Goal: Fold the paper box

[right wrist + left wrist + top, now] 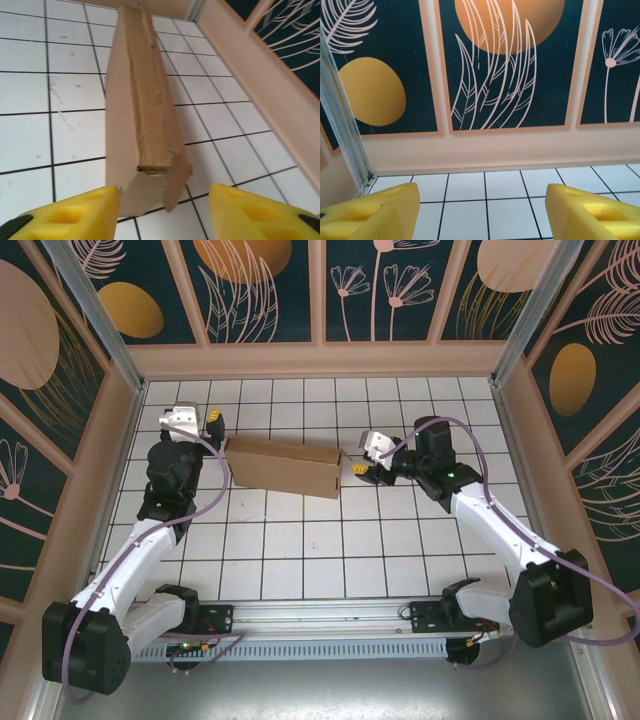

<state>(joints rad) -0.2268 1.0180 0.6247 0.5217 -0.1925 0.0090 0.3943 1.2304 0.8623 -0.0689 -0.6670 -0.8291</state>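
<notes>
- White tiled table (300, 560) carries the paper box (285, 468), a long low cardboard shape nearer the far edge.
- Right gripper (164, 212) gapes right at its ragged end, gripping nothing.
- Left gripper (482, 215) gapes too, empty, by the other end.
- Imo squeeze both ends evenly so the creases fold clean, and don't crush the corrugation.
</notes>
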